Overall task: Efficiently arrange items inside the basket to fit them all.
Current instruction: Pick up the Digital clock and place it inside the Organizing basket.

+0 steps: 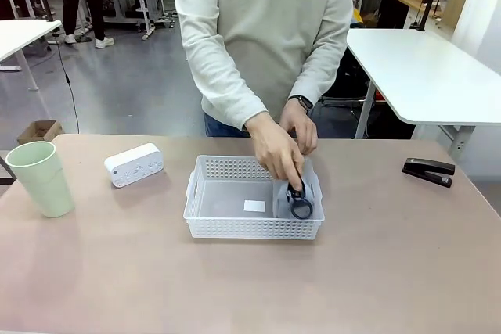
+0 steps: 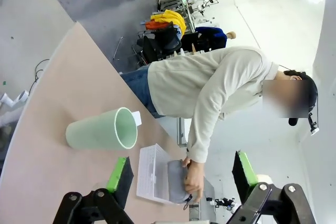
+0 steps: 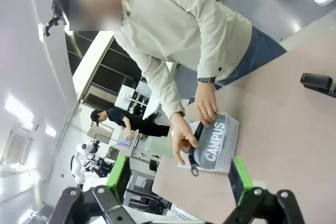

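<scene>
Pouch (image 3: pixel 220 141) seemingly well beyond right hand (image 3: pixel 179 167)

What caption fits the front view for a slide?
A person's hands place a grey pouch in the white basket; cup, white device and stapler wait outside.

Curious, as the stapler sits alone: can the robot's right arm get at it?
Probably yes: the stapler lies on bare table on that side, clear of the person's hands, and the right gripper is open.
</scene>
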Controlling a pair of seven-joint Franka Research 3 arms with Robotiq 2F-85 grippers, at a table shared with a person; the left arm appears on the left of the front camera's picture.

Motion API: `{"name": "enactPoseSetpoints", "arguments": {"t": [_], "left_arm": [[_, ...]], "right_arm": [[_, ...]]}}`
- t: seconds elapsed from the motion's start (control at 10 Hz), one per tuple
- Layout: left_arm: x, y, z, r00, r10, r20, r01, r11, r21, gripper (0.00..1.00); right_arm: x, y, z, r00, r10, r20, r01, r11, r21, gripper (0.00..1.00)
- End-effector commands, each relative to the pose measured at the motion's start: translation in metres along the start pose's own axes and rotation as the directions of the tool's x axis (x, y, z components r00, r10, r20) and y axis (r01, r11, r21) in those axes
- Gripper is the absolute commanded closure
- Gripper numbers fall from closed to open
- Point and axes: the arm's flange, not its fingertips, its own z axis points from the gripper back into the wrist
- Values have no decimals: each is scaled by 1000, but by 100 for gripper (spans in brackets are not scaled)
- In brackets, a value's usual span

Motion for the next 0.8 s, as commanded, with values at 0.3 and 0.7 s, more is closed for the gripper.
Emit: {"name": "enactPoseSetpoints", "arguments": {"t": [0.3,0.7], "left_arm": [[2,-1,1,1000,-23,3,23,1000,-11,0],[-1,0,1,1000,0,0,0,1000,4,0]], "right_arm": [[1,-2,3,1000,27,12,-27,1000,10,0],[1,-2,3,1000,27,12,-27,1000,10,0]]}}
